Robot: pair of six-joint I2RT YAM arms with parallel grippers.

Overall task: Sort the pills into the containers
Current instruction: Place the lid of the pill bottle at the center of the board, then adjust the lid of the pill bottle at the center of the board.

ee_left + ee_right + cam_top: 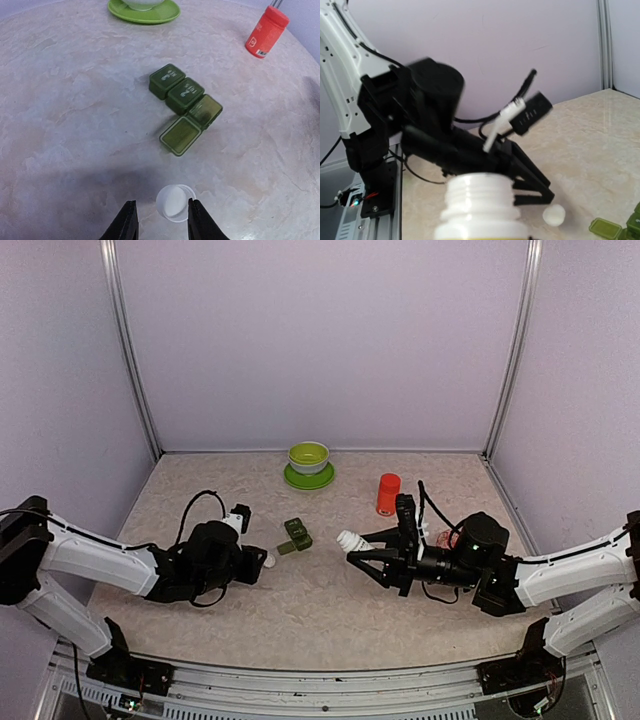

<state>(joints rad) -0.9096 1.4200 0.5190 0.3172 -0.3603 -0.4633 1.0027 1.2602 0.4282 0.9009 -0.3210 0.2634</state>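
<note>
— Containers [184,95]: where?
— Just ahead of my left end effector [162,202], on the tabletop [75,125], nearest lid open.
— And grips?
— Left parted just short of a white cap [175,202]; right end effector [355,548] clamps a white bottle [480,210].

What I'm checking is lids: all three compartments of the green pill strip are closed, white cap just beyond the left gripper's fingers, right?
No. Left wrist view: the green pill strip has one end compartment open; two closed. The white cap is just beyond the left gripper's fingers.
</note>
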